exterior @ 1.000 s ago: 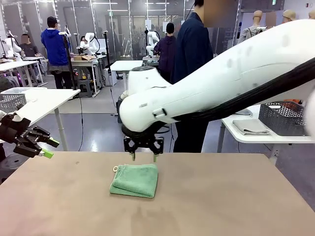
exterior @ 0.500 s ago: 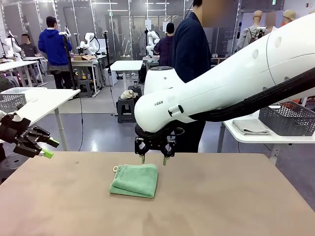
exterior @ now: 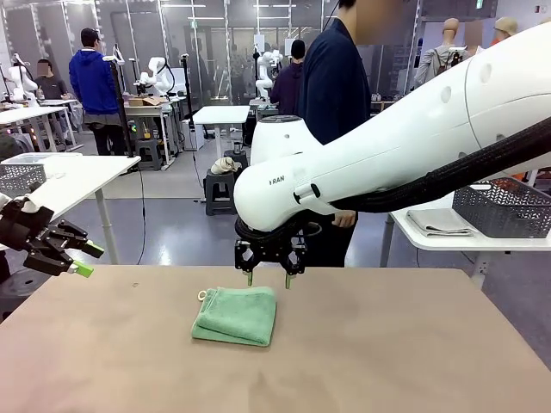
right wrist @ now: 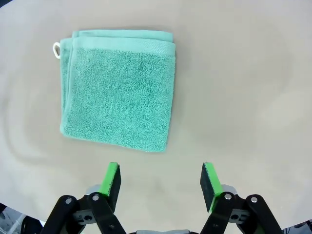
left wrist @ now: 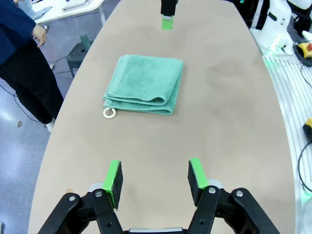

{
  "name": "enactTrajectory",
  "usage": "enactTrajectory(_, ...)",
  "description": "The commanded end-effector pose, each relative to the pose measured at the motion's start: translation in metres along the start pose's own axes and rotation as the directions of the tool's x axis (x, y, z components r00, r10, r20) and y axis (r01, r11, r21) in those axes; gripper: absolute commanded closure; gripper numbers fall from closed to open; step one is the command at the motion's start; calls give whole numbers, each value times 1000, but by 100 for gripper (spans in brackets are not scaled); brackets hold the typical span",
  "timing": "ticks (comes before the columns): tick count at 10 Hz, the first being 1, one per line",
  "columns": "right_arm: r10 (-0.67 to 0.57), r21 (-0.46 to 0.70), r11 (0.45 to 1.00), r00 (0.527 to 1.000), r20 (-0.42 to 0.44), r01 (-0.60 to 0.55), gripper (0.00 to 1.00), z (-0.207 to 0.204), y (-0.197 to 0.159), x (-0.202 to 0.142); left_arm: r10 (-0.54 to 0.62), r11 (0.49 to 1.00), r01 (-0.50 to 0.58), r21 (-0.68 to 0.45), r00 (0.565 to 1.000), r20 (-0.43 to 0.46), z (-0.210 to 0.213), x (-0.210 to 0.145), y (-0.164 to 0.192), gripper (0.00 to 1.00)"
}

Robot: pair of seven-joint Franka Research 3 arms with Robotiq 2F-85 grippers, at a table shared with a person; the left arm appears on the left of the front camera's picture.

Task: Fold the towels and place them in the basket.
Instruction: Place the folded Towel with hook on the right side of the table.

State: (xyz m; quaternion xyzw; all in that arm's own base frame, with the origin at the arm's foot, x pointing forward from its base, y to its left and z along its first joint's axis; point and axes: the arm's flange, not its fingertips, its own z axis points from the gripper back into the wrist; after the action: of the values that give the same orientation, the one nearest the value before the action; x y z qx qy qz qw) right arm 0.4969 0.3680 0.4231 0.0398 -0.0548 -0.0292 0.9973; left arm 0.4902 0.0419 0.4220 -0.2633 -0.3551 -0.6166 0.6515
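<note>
Item: mint-green folded terry towel (exterior: 235, 315), flat. R gripper (exterior: 269, 280), jaws apart, hovers high by its near right corner, the nearer arm. L gripper (exterior: 84, 260), jaws apart, well off to the side.

Open tabletop (exterior: 413, 344) surrounds the folded towel (exterior: 235, 315) on every side. The right gripper (exterior: 269, 280) hangs high by its near right corner, jaws spread, seemingly clear of the cloth, its arm (exterior: 413, 146) crossing from the right. The left gripper (exterior: 89, 260) sits well apart at the left. A person (exterior: 336, 86) stands beyond the far side.
</note>
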Motion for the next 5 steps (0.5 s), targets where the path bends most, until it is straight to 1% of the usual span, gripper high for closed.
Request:
enactTrajectory(1,-5,-15,1000,1000,6,5,18,1,2,2,0,1000,0,2,1000,1,1,1,0,31)
enactTrajectory(5,-5,-15,1000,1000,6,5,18,1,2,2,0,1000,0,2,1000,1,1,1,0,31)
